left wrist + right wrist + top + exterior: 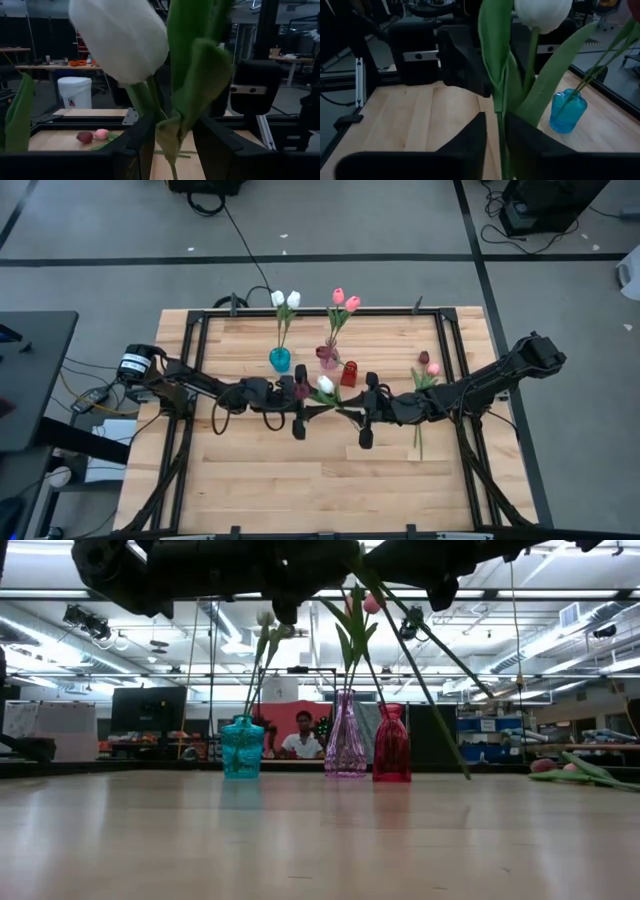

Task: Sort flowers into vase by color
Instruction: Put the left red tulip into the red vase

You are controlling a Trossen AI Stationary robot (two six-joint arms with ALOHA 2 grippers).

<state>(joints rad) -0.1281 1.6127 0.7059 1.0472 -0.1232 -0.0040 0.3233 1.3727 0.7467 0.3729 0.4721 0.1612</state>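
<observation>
Right wrist view: right tool [496, 135] pinches white tulip [325, 385] stem, left tool still part open around it.

Light wooden table [250, 480] in a black frame. Three small glass vases stand in a row near the middle of the far edge: a blue vase [280, 360], a clear pink vase [328, 358] and a red vase [348, 373]. Near the right edge lie two loose tulips, one dark red [424, 357] and one pink [433, 369], their green stems pointing toward the near edge.
</observation>
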